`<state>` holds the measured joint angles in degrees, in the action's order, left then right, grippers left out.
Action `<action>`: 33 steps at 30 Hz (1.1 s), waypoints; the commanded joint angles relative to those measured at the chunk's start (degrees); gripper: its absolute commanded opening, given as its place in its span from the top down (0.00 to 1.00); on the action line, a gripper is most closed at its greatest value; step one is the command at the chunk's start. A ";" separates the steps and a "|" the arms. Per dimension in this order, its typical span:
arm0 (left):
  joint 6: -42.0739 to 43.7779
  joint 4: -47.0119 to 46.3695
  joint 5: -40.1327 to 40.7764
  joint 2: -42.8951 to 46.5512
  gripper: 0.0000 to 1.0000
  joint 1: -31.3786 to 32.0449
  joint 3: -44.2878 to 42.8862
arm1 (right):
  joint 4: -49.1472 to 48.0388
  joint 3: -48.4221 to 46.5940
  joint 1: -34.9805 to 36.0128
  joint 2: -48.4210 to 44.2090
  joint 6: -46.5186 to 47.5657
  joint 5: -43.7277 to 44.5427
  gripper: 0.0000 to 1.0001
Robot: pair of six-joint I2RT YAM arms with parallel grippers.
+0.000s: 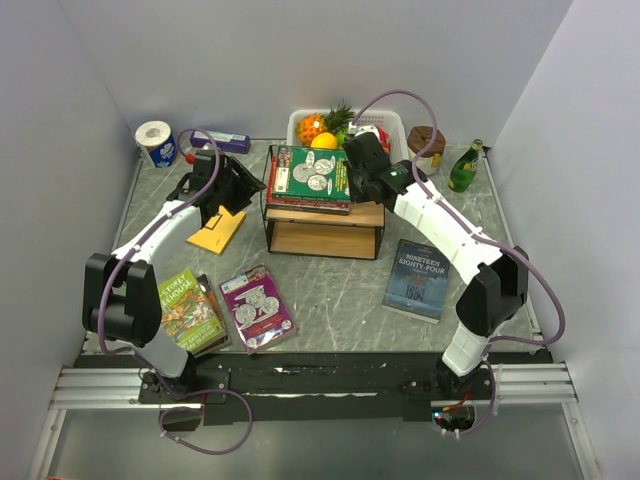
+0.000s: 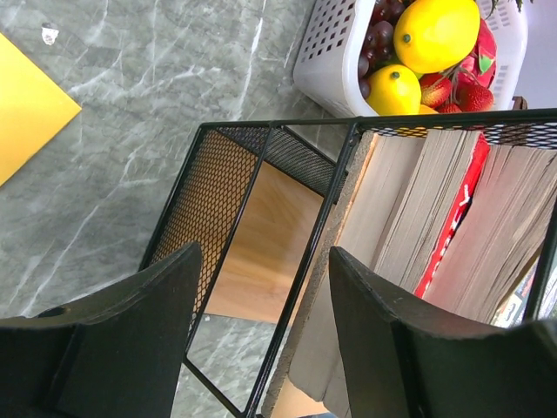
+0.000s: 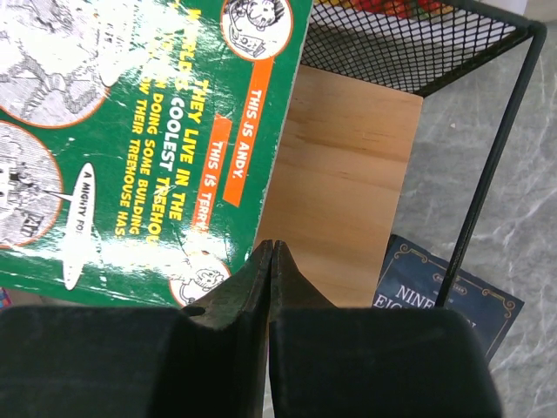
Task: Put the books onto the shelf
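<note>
Black fingers of the right gripper [image 3: 272, 248] are pressed together with nothing between them, their tips over the right edge of the green book [image 3: 148, 131]; I cannot tell whether they touch it. That book tops the stack of books [image 1: 310, 178] lying flat on the upper board of the shelf [image 1: 325, 240], which stands toward the far edge of the tabletop [image 1: 330, 300], just in front of the fruit basket [image 1: 392, 122]. The left gripper [image 2: 261, 261] hangs off the shelf's left end, fingers spread and holding nothing. Beneath it, beside the shelf, lies a thin, flat yellow item [image 1: 217, 232]. A second green book [image 1: 188, 308] and a purple book [image 1: 257, 306] lie near the front left corner. A dark blue book [image 1: 417, 278] lies toward the front right.
</note>
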<state>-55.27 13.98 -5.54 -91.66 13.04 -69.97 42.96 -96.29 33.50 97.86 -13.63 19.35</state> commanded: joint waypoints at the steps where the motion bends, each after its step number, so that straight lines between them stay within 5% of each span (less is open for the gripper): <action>1: -0.37 -2.55 -1.58 0.08 0.34 -0.03 -0.51 | -1.48 -3.02 0.25 0.66 -0.43 -1.16 0.95; 28: 1.03 2.19 3.25 1.39 0.35 -0.73 -1.83 | 1.68 -6.19 1.05 0.05 -0.44 4.01 0.94; 31: 0.16 5.18 5.36 4.11 0.33 -3.54 -0.96 | 0.20 -3.91 0.87 -5.65 -0.96 6.66 0.85; 33: -0.37 6.75 5.28 7.01 0.31 -6.16 -0.08 | -1.29 -0.31 1.04 -11.36 -1.57 5.17 0.69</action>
<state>-55.18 17.21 -3.16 -90.98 11.33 -69.97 43.94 -98.74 34.24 98.70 -14.04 21.91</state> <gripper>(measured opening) 0.675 0.211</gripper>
